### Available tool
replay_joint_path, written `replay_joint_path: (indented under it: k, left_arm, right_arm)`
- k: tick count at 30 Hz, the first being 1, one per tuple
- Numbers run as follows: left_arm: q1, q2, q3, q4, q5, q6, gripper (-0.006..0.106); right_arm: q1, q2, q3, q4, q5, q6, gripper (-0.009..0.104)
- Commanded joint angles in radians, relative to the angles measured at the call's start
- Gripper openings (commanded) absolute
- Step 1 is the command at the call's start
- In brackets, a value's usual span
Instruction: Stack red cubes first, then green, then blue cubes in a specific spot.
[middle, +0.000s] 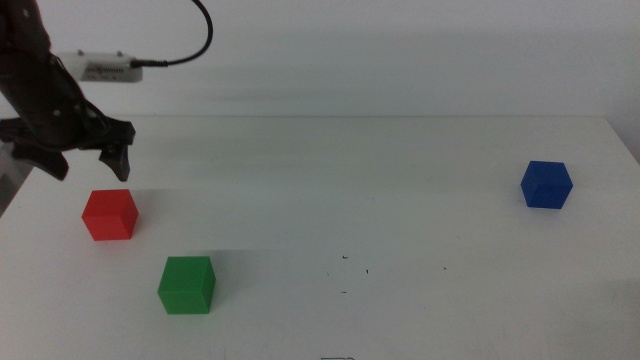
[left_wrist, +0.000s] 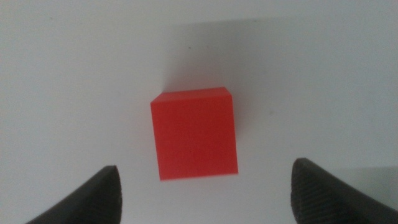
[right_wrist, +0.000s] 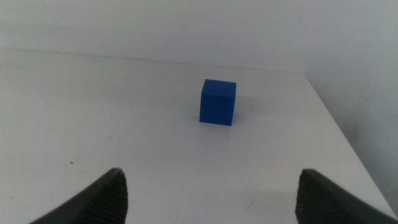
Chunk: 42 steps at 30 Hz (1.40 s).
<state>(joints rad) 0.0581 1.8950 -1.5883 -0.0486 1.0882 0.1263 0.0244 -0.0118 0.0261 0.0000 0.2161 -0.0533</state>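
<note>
Your left gripper (middle: 85, 163) hangs just above the red cube (middle: 109, 215), fingers wide. Drop straight down so they straddle it evenly, then close. The right gripper (right_wrist: 211, 193), fingers wide too, faces the blue cube (right_wrist: 218, 102).

A bare robotics lab bench: a plain white table (middle: 400, 180) runs up to a blank white wall (middle: 400, 50). Just above the table's left end, a cable (middle: 195, 40) trails from a black robot arm (middle: 45, 95).
</note>
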Motion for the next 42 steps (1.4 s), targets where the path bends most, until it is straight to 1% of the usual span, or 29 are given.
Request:
replay_joint_path:
  k: [1,28,30,33,42]
  left_arm:
    - [0.001,-0.029,-0.033,-0.016,-0.038,-0.003,0.092]
    - [0.003,0.15,-0.034,-0.004,-0.063,-0.015,0.091]
    - [0.003,0.15,-0.034,-0.004,-0.07,-0.017,0.087]
    - [0.003,0.152,-0.034,-0.007,-0.082,-0.017,0.078]
    - [0.003,0.158,-0.036,0.001,-0.082,-0.028,0.034]
  right_arm:
    - [0.002,-0.016,-0.01,-0.013,-0.075,-0.012,0.083]
    - [0.002,-0.016,-0.01,-0.013,-0.075,-0.012,0.083]
    - [0.002,-0.016,-0.01,-0.013,-0.075,-0.012,0.083]
    - [0.002,-0.016,-0.01,-0.013,-0.075,-0.012,0.083]
    - [0.002,-0.016,-0.01,-0.013,-0.075,-0.012,0.083]
